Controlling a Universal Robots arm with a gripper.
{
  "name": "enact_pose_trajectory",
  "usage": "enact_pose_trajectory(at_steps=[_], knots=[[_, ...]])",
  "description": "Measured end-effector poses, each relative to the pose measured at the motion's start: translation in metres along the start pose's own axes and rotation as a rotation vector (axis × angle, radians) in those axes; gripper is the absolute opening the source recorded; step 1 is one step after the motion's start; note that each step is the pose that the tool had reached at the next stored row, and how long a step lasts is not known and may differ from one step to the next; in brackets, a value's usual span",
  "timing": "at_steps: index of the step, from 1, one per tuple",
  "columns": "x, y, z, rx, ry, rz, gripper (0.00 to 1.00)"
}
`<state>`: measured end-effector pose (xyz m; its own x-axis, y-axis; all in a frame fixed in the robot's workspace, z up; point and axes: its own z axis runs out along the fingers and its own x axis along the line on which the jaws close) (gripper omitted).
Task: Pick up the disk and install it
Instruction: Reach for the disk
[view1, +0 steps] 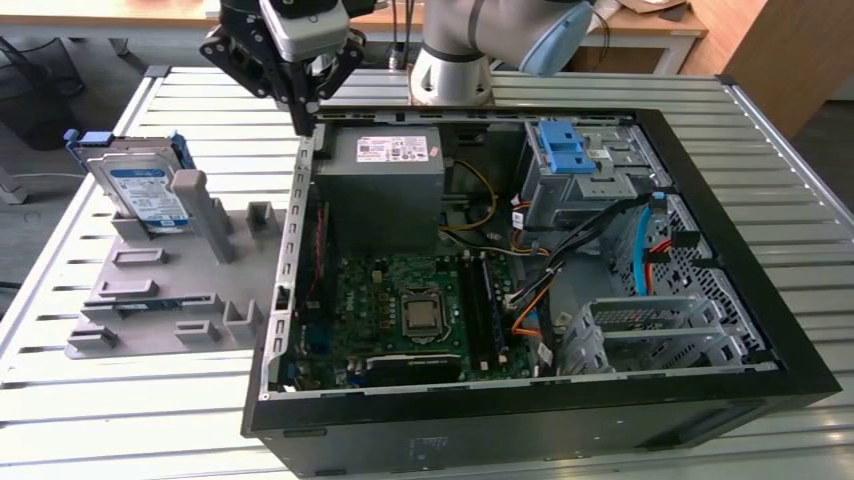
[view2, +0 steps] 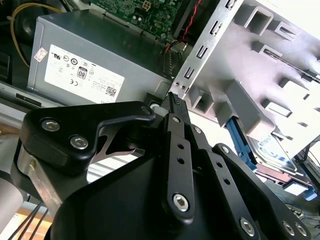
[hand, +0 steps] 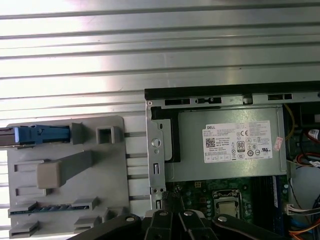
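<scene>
Gripper (view1: 310, 122) pressed together, empty, over case wall (view1: 302, 215); disk (view1: 144, 190) upright in holder (view1: 160, 300), well apart. Risk: tips clip wall if lowered here.

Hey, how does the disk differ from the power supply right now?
The disk stands on edge in the grey holder outside the case; the power supply sits inside it. The disk is thin with a blue bracket; the power supply is a bulky plain grey box. Both carry a printed label.

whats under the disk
The disk stands on edge in a grey plastic holder, which lies on the slatted table. Its lower edge is partly hidden behind the holder's post.
</scene>
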<state>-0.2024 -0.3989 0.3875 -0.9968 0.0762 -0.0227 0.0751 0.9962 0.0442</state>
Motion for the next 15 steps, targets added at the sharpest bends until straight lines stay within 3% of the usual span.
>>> enact_pose_trajectory(at_steps=[4,15], knots=[[0.0040,-0.0004,0.0009,0.0000,0.0000,0.000,0.11],[0.0061,-0.0005,0.0013,0.0000,0.0000,0.000,0.11]])
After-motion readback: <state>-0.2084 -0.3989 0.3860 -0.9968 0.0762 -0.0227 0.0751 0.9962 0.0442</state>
